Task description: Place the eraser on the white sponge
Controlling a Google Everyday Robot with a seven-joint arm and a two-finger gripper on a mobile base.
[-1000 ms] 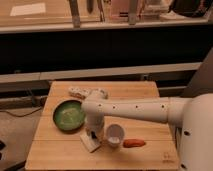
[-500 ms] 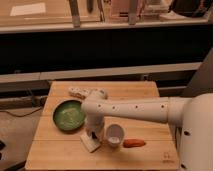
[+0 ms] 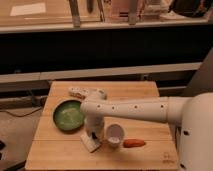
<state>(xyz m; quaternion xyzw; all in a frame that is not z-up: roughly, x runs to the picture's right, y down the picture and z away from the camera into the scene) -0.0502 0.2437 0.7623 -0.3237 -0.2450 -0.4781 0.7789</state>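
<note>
One camera view is showing the whole scene: a wooden table (image 3: 150, 95) is filling the lower half of the frame, and the robot's white arm (image 3: 135, 109) is reaching in from the right and bending down toward the lower middle. The gripper (image 3: 93, 133) is hanging just above, or possibly touching, the white sponge (image 3: 89, 145), which is lying flat near the table's front edge, just left of the white cup (image 3: 114, 134). The gripper is nearly shut, but whether it is pinching something I cannot tell, and the eraser itself is not showing separately (it may be sitting hidden under the tool). A green plate (image 3: 67, 116) is lying to the left, a whitish packet (image 3: 79, 92) toward the back and an orange piece (image 3: 134, 143) right of the cup. I am judging the eraser to be small, light, firm and grippy, best pinched across its narrow sides, while the sponge is probably yielding, so a low, gentle release is looking wise.
</note>
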